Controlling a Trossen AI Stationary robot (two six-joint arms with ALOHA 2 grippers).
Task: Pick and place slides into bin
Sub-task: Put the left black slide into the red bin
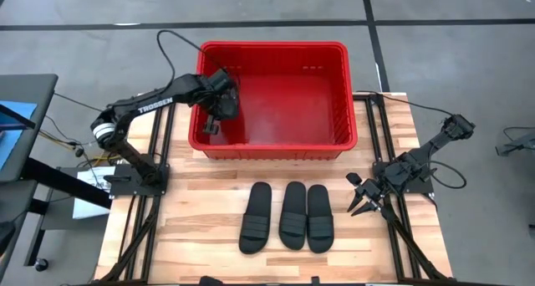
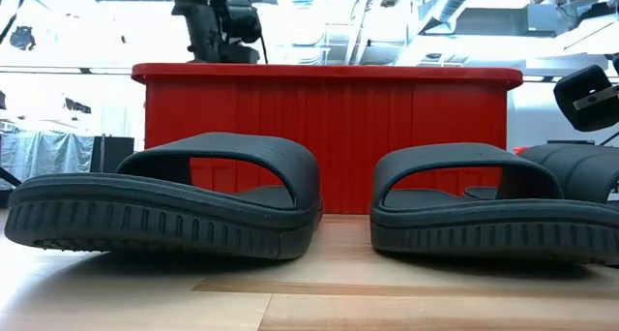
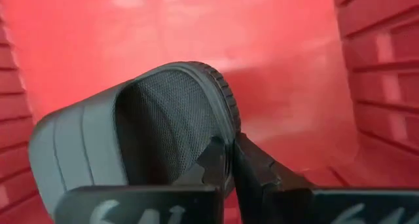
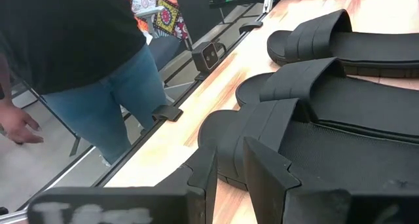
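Note:
The red bin (image 1: 347, 94) stands at the table's far middle. My left gripper (image 1: 219, 106) reaches down inside it near its left wall and is shut on one black slide (image 3: 157, 126). Three more black slides (image 1: 256, 217) (image 1: 292, 215) (image 1: 319, 217) lie side by side, soles down, on the table in front of the bin. They also show in the right wrist view (image 4: 340, 86). My right gripper (image 1: 364, 206) is open and empty, low over the table just to the right of them. My left gripper pinches the slide's sole rim (image 3: 227, 122) between its two fingers, away from the strap (image 3: 72, 145). The fingers come from above, pointing down into the bin. The slide hangs below them on edge, inside the bin. Whether it touches the bin floor cannot be told.
The bin's floor (image 1: 292, 110) is bare to the right of the held slide. A person (image 4: 91, 47) stands just beyond the table's edge. Black frame rails (image 1: 167, 152) run along the table's left and right sides.

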